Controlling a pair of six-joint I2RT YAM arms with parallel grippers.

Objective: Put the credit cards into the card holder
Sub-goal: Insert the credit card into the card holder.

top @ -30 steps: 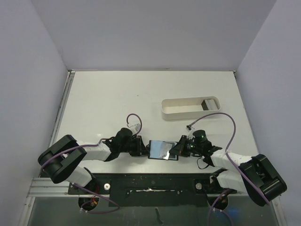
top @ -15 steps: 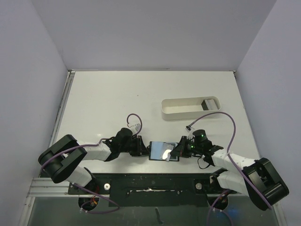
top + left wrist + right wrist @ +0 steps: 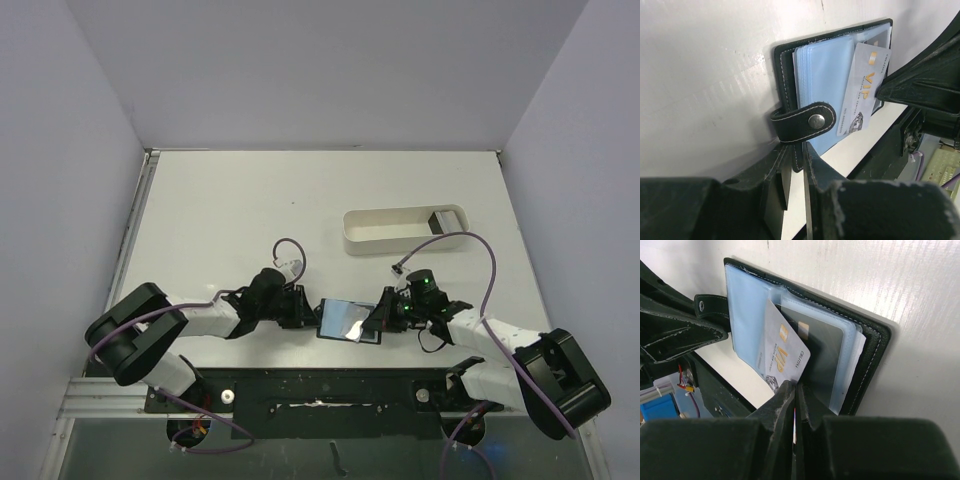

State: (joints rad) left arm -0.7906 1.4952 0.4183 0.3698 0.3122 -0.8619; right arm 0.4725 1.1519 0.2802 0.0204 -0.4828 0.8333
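The black card holder [image 3: 348, 320] lies open near the table's front edge, with bluish pockets [image 3: 825, 75] showing. My left gripper [image 3: 797, 150] is shut on the holder's stitched black cover, just below its snap tab [image 3: 807, 121]. My right gripper [image 3: 795, 387] is shut on a pale grey credit card [image 3: 782, 352] marked VIP. The card's far end sits tucked among the clear pockets [image 3: 825, 355]. In the top view the left gripper [image 3: 305, 310] and right gripper [image 3: 378, 318] flank the holder. The same card [image 3: 862, 90] slants across the pockets in the left wrist view.
A long white oval tray [image 3: 405, 230] stands behind and to the right, with a dark object [image 3: 440, 221] at its right end. The table's front edge and the black base rail [image 3: 320, 385] run just below the holder. Purple cables loop above both wrists.
The left wrist has crept slightly right and back, and the holder has tilted a little. Both grips have stayed the same.
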